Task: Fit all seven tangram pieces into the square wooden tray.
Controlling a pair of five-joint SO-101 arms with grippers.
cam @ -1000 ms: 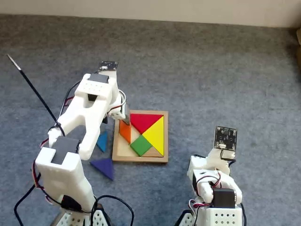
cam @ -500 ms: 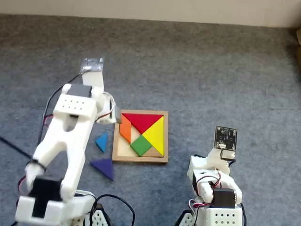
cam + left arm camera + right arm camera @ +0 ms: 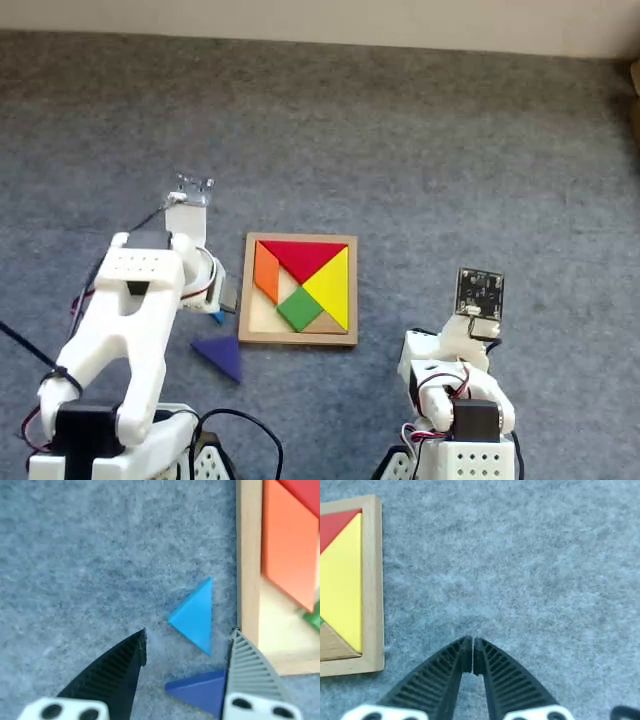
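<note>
Ribbed fingers of the left gripper (image 3: 189,636) stand spread above fuzzy grey carpet (image 3: 100,555), a flat light-blue triangle (image 3: 196,615) between their tips, just beside the wooden tray (image 3: 247,555) — one finger partly hides a dark-blue triangle (image 3: 197,690). The right gripper (image 3: 472,650) points down, tips pressed together.

light: bright, even, diffuse | shadows: soft, faint (along the tray (image 3: 298,340) edge)
</note>
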